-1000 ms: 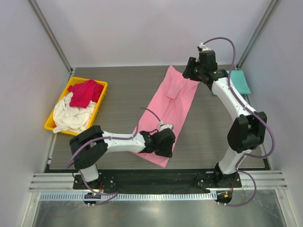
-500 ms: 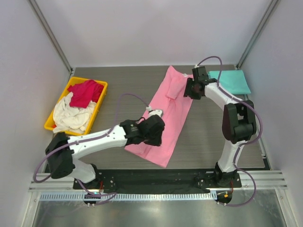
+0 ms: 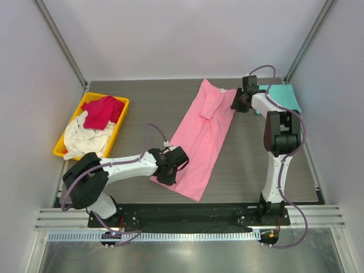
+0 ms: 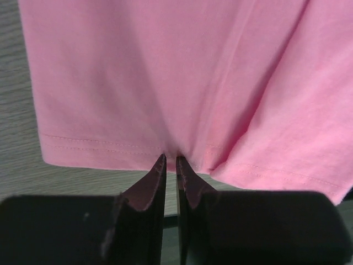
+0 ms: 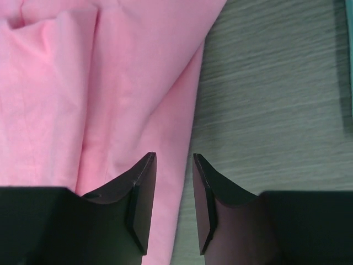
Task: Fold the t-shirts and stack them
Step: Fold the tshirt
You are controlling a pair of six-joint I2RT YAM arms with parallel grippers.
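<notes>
The light pink t-shirt (image 3: pixel 205 133) lies as a long folded strip running diagonally across the table. My left gripper (image 3: pixel 164 175) is at its near-left hem, and in the left wrist view it (image 4: pixel 170 159) is shut on that hem of the pink t-shirt (image 4: pixel 165 72), which puckers at the tips. My right gripper (image 3: pixel 235 105) is at the far right edge. There its jaws (image 5: pixel 174 157) stand open, one finger over the pink cloth (image 5: pixel 83 83) and one over bare table. A folded teal t-shirt (image 3: pixel 281 96) lies at the back right.
A yellow bin (image 3: pixel 61 149) at the left holds a crimson t-shirt (image 3: pixel 102 111) and a cream t-shirt (image 3: pixel 85 139). The grey wood-grain table (image 3: pixel 142 108) has white walls on three sides, and the arm bases are along its near edge.
My left gripper slid toward the near-left hem of the pink t-shirt and closed on it. My right gripper shifted right to the shirt's far edge, and its jaws narrowed.
</notes>
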